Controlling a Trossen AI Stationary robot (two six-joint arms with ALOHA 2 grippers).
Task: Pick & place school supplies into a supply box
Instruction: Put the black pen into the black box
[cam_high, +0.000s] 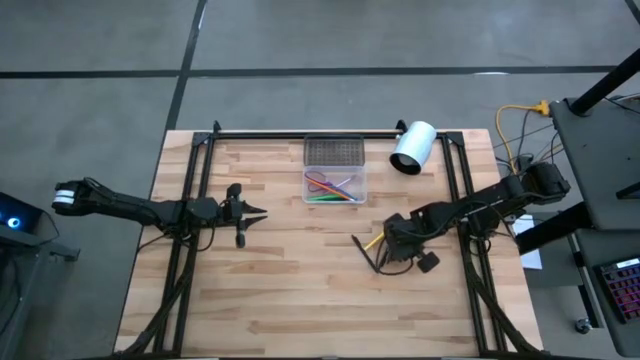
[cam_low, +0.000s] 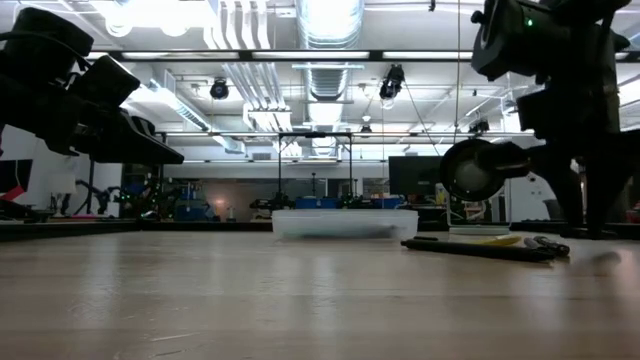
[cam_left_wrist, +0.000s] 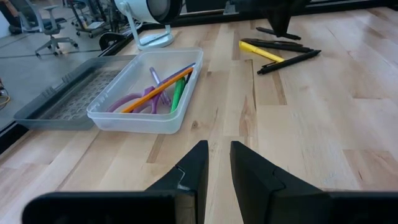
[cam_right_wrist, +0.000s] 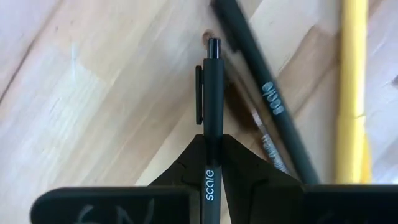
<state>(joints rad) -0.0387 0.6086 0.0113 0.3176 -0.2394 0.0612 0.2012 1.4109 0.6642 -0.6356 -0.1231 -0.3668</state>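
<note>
The box (cam_high: 335, 186) sits at the twelve o'clock side of the worktop (cam_high: 300, 290), and several supplies already lie inside it: a green pen (cam_left_wrist: 178, 94), an orange stick (cam_left_wrist: 158, 93) and purple scissors (cam_left_wrist: 134, 101). So the job looks partly done.

Left on the wood, toward four o'clock from the box, are a yellow pencil (cam_left_wrist: 261, 52) and a few black pens (cam_left_wrist: 289, 60). The right pincer (cam_right_wrist: 210, 158) is down among them, shut on one black pen (cam_right_wrist: 213, 93). The left pincer (cam_left_wrist: 217, 171) waits at nine o'clock, its fingers a narrow gap apart, holding nothing.

The worktop is pale jointed wood with dark rails. A white cylinder (cam_high: 413, 147) lies at two o'clock from the box. Beyond is a workshop with ceiling ducts, strip lights and an office chair (cam_left_wrist: 43, 25).
</note>
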